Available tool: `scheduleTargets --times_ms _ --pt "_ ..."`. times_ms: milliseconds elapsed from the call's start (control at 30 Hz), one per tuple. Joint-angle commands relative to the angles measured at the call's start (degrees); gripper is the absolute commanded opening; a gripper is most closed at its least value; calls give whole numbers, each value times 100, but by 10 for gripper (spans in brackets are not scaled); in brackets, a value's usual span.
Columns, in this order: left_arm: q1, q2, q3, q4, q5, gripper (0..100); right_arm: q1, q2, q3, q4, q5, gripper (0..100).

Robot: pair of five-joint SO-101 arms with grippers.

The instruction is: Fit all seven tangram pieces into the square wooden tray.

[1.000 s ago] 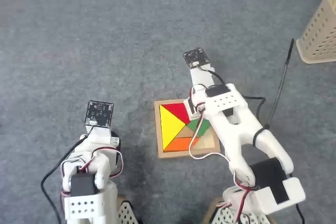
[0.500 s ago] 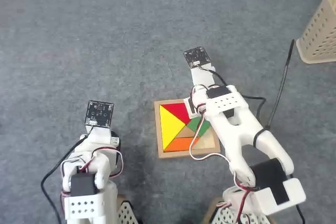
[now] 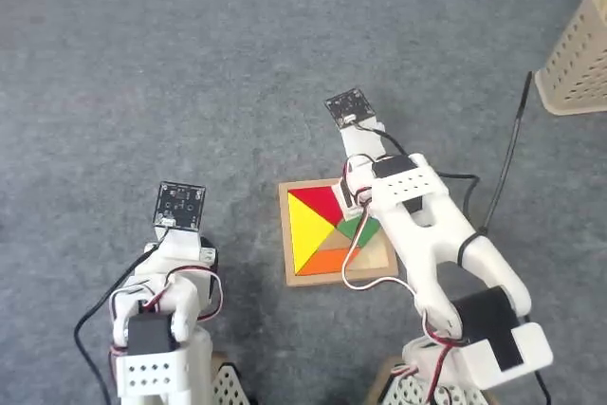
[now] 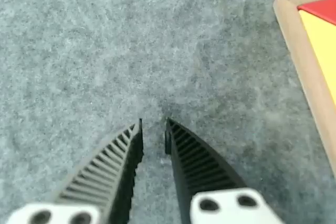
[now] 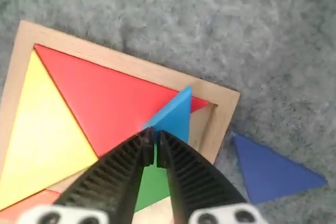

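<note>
1. My right gripper point(image 5: 156, 134) is closed down to a sliver on the edge of a light blue piece point(image 5: 176, 113) and holds it tilted over one corner of the tray point(image 5: 131, 66).
2. The light blue piece overlaps the tip of the red triangle point(image 5: 105, 103) and the bare wood left in that corner. I cannot tell whether its lower edge touches the tray floor.
3. The tray lies on the grey carpet point(image 3: 190, 92). Inside it, the red triangle runs along one rim and the yellow triangle point(image 5: 42, 150) lies against it, short edge to short edge. A green piece point(image 5: 152, 187) lies just under my fingers, and an orange piece point(image 3: 327, 260) lies along the near rim.
4. A dark blue triangle point(image 5: 273, 174) lies flat on the carpet outside the tray, near the corner I hover over and clear of the rim.
5. My left gripper point(image 4: 153, 127) shows a narrow gap with nothing in it. It hangs over bare carpet, with the tray's rim off to the side.
6. From above, my right arm point(image 3: 417, 225) stretches over the tray's right half. My left arm point(image 3: 166, 301) sits folded, well apart from the tray.
7. A beige slotted basket point(image 3: 579, 54) stands at the far right edge.
</note>
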Motion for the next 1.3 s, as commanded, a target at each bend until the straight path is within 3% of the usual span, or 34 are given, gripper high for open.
scheduleTargets --times_ms 0,633,867,1267 --pt "9 -123 -57 0 44 71 154 -303 -176 84 132 6" --pt "9 -123 -57 0 44 71 444 -330 -193 127 123 6" --pt "9 -123 -57 0 44 71 57 -796 -211 690 176 6" --pt "9 -123 -57 0 44 71 -13 -752 -114 708 176 6"
